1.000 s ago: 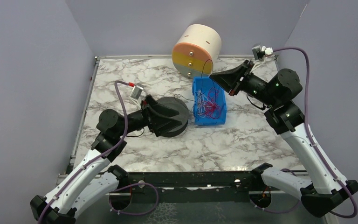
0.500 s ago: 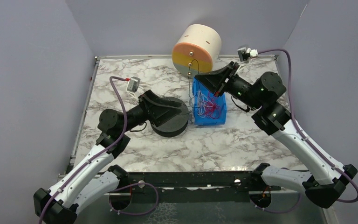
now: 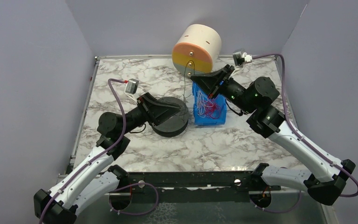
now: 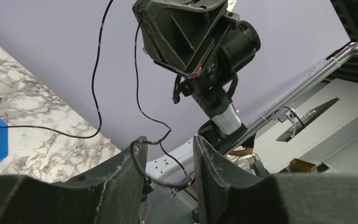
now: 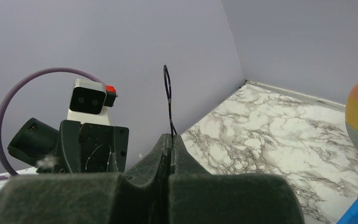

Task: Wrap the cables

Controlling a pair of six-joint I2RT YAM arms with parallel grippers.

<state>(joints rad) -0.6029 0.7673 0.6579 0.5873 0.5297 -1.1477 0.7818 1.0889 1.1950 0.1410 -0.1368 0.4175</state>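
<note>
Right gripper: your right gripper (image 3: 195, 76) is pinched fully closed on one dark cable (image 5: 168, 93), which rises from the fingertips in a narrow loop.
Left gripper: your left gripper (image 4: 170, 144) has its jaws roughly half apart. A strand of dark cable crosses the gap and lies over one finger, unclamped.
Cables: the red, purple and white tangle (image 3: 207, 105) lies in the blue bin (image 3: 209, 122).
Bin: at 3 o'clock from the black disc (image 3: 170, 126), just beside it.
Left arm: reaches over the disc.
Right arm: fingertips above the bin's 12 o'clock end.
Drum (image 3: 200, 42): at 12 o'clock from the bin.
</note>
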